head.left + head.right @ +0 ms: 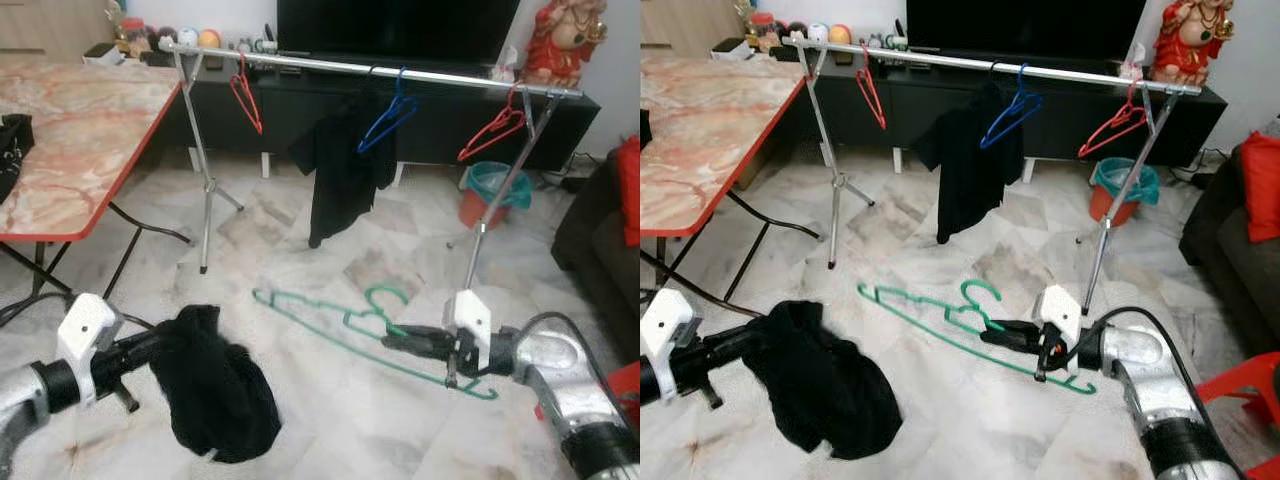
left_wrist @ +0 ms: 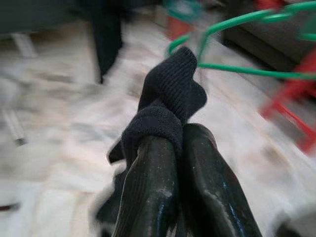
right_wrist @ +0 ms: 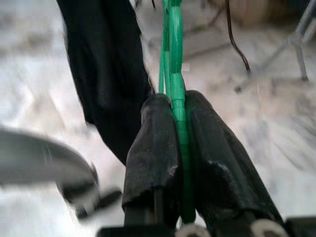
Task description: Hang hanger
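Long silver metal clothes rail [image 1: 420, 73] on two stands: carries a black garment, one blue and two red hangers; the thin green plastic hanger [image 1: 330, 320] is not yet hung, held low over the marble floor, well short of the rail. Right hand [image 1: 410, 338]: closed on the green hanger's wire. Left hand [image 2: 173, 163]: pinched shut on a bunched black knit cloth [image 1: 215, 395]; wrist views blurred, cloth's shape indistinct.

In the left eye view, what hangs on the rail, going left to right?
Red hanger → black garment → blue hanger → second red hanger.
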Tool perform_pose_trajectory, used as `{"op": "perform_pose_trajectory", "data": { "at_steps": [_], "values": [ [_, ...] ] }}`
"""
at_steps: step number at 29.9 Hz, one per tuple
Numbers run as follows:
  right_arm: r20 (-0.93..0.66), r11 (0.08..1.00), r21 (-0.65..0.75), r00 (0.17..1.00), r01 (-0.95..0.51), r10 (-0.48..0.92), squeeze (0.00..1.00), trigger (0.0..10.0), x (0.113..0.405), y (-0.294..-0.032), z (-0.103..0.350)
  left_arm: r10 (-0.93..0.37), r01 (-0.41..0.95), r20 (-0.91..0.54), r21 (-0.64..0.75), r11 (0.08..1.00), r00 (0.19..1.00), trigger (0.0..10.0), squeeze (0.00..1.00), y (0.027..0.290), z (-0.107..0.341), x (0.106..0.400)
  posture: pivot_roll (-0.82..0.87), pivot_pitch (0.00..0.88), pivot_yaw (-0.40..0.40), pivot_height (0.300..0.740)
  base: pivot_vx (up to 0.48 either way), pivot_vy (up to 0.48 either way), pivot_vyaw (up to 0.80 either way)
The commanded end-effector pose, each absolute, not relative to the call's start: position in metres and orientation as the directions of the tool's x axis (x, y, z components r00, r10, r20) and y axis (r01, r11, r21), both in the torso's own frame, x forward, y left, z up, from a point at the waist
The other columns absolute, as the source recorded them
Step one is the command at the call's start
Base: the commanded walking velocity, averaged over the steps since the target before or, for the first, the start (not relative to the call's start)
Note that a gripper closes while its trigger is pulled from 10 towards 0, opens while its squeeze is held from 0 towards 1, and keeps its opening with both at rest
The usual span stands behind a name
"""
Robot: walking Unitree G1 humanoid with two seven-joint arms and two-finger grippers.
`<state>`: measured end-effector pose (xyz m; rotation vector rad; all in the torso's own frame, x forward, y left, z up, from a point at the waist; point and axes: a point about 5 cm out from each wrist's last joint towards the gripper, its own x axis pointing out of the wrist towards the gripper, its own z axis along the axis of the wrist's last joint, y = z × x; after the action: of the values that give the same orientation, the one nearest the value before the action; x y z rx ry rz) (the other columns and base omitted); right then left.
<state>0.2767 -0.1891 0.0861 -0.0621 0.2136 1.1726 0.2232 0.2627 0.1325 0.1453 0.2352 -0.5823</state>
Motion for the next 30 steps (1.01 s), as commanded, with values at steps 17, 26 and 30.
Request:
{"op": "perform_pose_trajectory", "data": {
  "at_steps": [17,26,30],
  "values": [
    [-0.014,0.992,-0.022,0.993,-0.121,0.121,0.00,10.0,0.307,-0.198,0.077,-0.057,0.057,0.000,-0.017,0.998,0.998,10.0,0.00,0.217,0.113,0.249,0.07,0.000,-0.045,0.740,0.000,0.000,0.00],
    [-0.001,0.999,-0.023,0.999,0.045,-0.045,0.00,10.0,0.289,-0.195,0.062,0.006,-0.008,0.106,0.012,1.000,0.994,10.0,0.00,0.204,0.128,0.262,0.06,0.000,-0.045,0.740,0.000,0.000,0.00],
    [0.028,0.996,-0.022,0.996,0.088,-0.087,0.00,10.0,0.292,-0.198,0.068,0.007,-0.008,0.135,0.003,1.000,0.991,10.0,0.00,0.202,0.135,0.264,0.04,0.000,-0.042,0.740,0.000,0.232,0.00]
  ]
}}
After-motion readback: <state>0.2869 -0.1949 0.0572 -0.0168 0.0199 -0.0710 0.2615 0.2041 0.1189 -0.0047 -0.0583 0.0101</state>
